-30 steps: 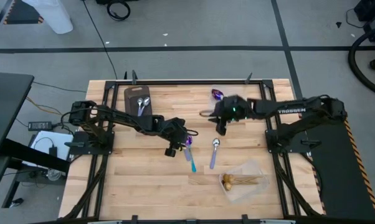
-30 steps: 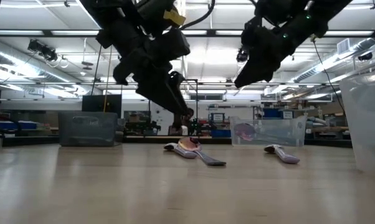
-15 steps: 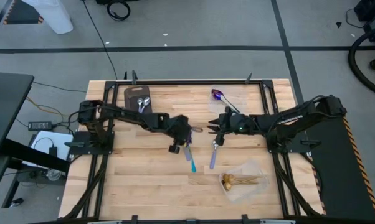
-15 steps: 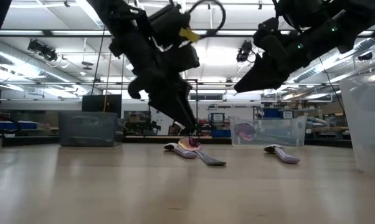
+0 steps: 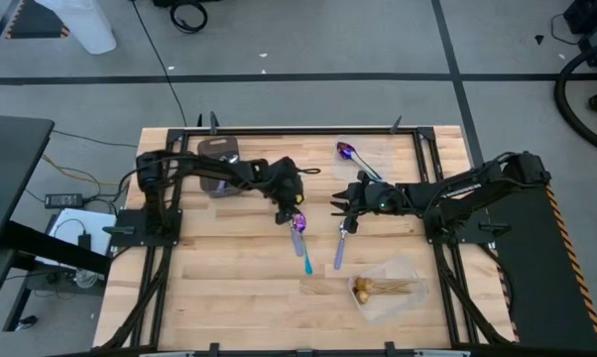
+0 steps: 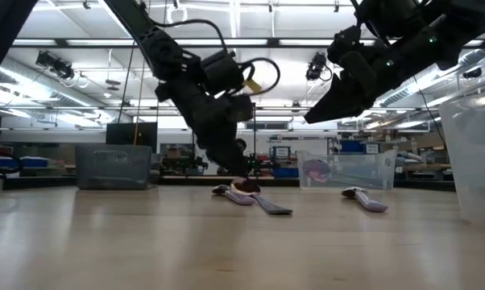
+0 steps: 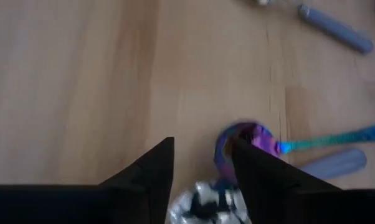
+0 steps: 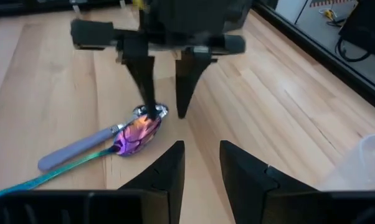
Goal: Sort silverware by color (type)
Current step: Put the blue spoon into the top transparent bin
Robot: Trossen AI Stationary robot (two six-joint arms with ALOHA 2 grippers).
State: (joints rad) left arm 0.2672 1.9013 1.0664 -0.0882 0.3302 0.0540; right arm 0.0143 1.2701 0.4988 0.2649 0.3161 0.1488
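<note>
Since the near edge of the light wooden table (image 5: 229,288) comes first, I start there: a clear plastic container (image 5: 390,305) lies on it toward my right side, with a small bunch of gold spoons (image 5: 373,290) inside. Farther in, on the bare wood near the middle, lies a slim spoon with an iridescent purple-blue bowl and a teal handle (image 5: 300,230), its handle pointing at the near edge. A pale grey-lavender handle (image 7: 334,163) of a second spoon lies close alongside it. Just to the right, and apart from that pair, rests a silver-bowled spoon with a pale lavender handle (image 5: 340,246). My left gripper (image 5: 292,211) hangs right over the iridescent bowl, fingers spread and holding nothing. One fingertip (image 8: 150,107) is down at the bowl's rim, though I cannot tell whether it touches. My right gripper (image 5: 338,201) hovers just beyond the silver-bowled spoon, facing the left one. Its fingers are parted too, with only bare wood between them. At the far side, a dark grey rectangular tray (image 5: 214,149) sits largely under my left arm, the silver spoons in it partly hidden from me. Over on the right, a second clear container (image 5: 383,156) holds another iridescent purple spoon (image 5: 348,151).
</note>
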